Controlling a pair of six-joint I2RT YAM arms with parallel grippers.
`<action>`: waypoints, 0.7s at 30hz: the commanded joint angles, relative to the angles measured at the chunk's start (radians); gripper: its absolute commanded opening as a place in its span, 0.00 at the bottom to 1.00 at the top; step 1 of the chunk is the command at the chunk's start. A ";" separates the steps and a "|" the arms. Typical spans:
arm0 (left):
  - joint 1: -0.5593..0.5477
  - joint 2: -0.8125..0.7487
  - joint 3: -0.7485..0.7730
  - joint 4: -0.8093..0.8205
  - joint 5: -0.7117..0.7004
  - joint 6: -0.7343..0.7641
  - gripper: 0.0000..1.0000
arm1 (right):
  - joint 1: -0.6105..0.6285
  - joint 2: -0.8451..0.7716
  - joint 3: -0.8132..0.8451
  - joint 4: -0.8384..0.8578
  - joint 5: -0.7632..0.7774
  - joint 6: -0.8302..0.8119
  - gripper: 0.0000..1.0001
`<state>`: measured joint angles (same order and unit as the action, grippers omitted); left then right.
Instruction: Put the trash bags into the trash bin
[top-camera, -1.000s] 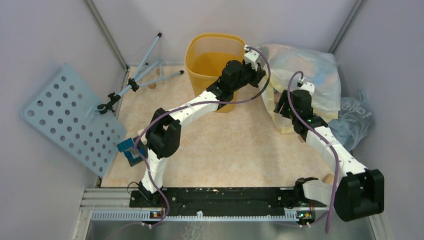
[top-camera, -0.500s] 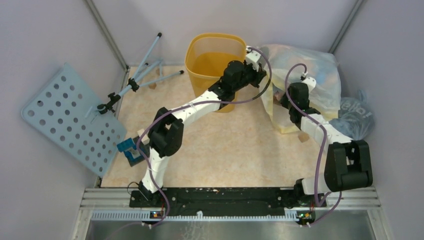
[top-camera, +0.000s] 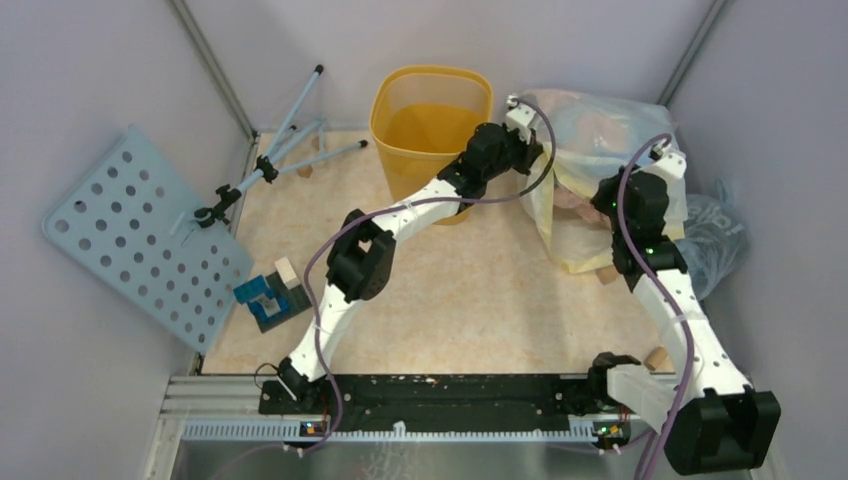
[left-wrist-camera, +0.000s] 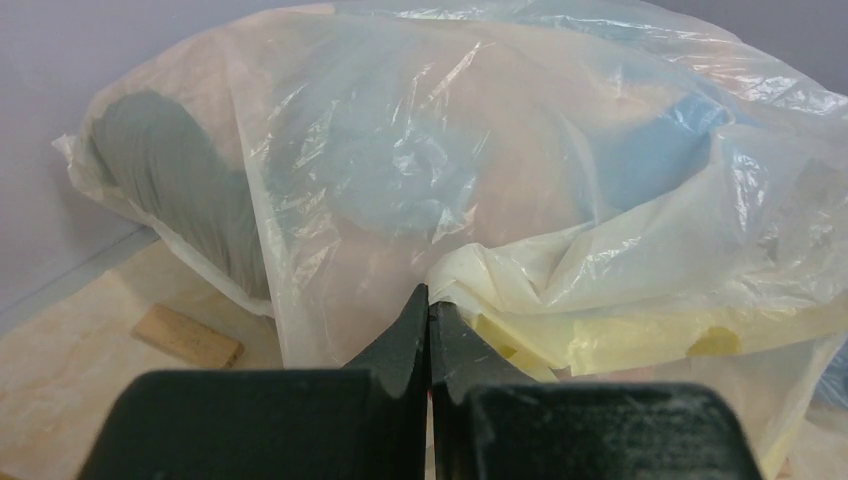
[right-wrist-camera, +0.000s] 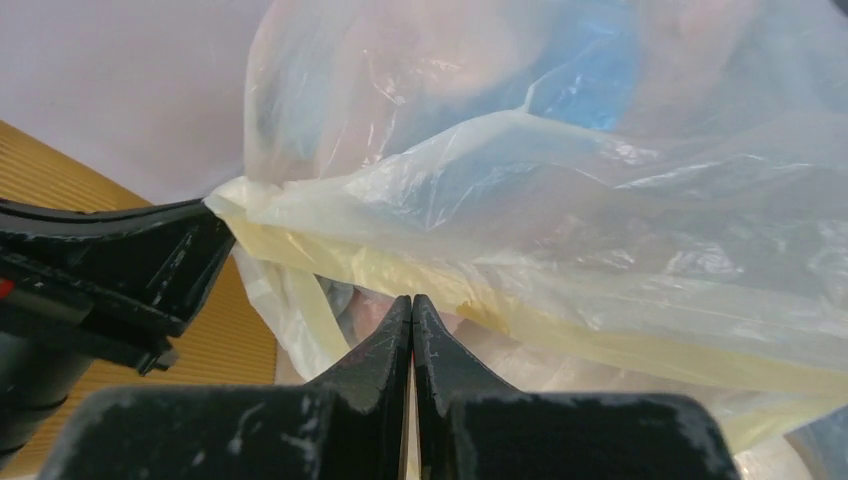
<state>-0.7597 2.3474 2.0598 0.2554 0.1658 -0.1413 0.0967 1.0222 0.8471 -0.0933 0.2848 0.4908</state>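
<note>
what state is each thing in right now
trash bin: upright, open, nothing seen inside
sack: bulging, slumped in the far right corner
grey-blue bag: crumpled by the right wall
left end effector: shut, tips at the sack's film
right end effector: shut, tips at the sack's film

Trash bin (top-camera: 385, 105) was finely ribbed, rather matt plastic. The sack (left-wrist-camera: 560, 270) was thin, crinkled, shiny plastic film. The table (top-camera: 470, 290) looked matt, mottled, stone-like. The left fingers (left-wrist-camera: 400, 350) were matt black plastic. 1 block (left-wrist-camera: 188, 336) looked like bare, unpainted wood.
</note>
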 joint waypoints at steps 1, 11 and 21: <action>0.003 0.029 0.096 -0.006 -0.018 -0.018 0.00 | -0.017 -0.067 0.037 -0.117 0.004 -0.030 0.00; 0.003 -0.120 -0.058 0.055 -0.046 0.006 0.00 | -0.016 0.037 -0.074 0.024 -0.192 0.016 0.41; 0.004 -0.144 -0.106 0.034 -0.046 0.020 0.00 | -0.017 0.212 -0.111 0.256 -0.176 0.120 0.68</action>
<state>-0.7597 2.2665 1.9644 0.2684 0.1226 -0.1352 0.0822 1.1801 0.7261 0.0044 0.1085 0.5465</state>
